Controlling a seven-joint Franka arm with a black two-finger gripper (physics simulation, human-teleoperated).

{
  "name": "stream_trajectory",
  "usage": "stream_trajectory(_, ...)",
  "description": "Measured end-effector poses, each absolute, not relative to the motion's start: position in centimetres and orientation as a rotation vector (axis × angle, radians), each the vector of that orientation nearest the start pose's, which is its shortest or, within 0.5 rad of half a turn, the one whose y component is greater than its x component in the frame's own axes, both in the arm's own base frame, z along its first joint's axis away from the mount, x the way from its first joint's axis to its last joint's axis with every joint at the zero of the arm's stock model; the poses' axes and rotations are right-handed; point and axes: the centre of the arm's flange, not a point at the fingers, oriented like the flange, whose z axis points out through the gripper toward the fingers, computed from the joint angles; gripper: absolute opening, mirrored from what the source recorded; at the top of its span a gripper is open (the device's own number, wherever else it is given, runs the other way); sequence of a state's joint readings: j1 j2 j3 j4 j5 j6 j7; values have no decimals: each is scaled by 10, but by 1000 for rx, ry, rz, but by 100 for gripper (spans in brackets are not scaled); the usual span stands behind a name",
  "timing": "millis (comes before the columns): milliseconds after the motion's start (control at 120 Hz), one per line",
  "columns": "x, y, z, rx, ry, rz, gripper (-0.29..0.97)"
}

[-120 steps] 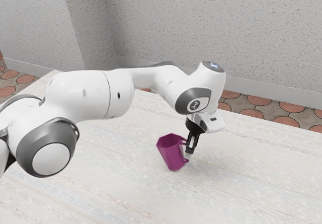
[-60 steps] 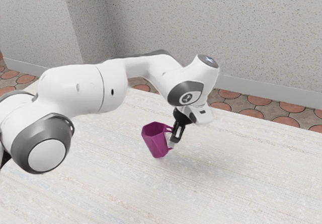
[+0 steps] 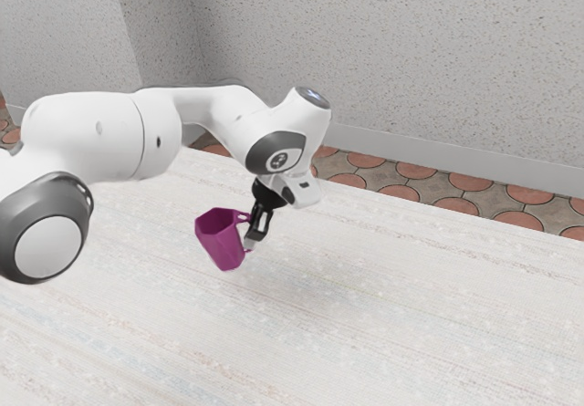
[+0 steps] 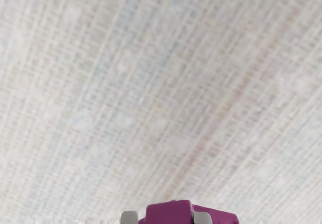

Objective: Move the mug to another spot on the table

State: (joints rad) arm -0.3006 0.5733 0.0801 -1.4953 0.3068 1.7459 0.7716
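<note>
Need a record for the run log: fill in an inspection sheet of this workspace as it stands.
Surface: pale, woven-textured table, flat.
Job's things: purple mug, tilted, hanging from the jaws, apparently clear of the table.
Clutter: nothing seen.
Grippers: jaws black, pointing down, shut on the mug at its handle side.
Cables: nothing seen.
Surroundings: grey speckled wall and red-brown tiled floor behind the table; white arm comes in from the exterior view's left.
</note>
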Motion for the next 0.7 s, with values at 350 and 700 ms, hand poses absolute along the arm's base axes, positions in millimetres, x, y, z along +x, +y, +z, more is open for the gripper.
stream_trajectory(350,664,-83,302,-2381,1392,667,-7)
stream_trajectory(700,679,-84,271,-2327,1380,708,-10)
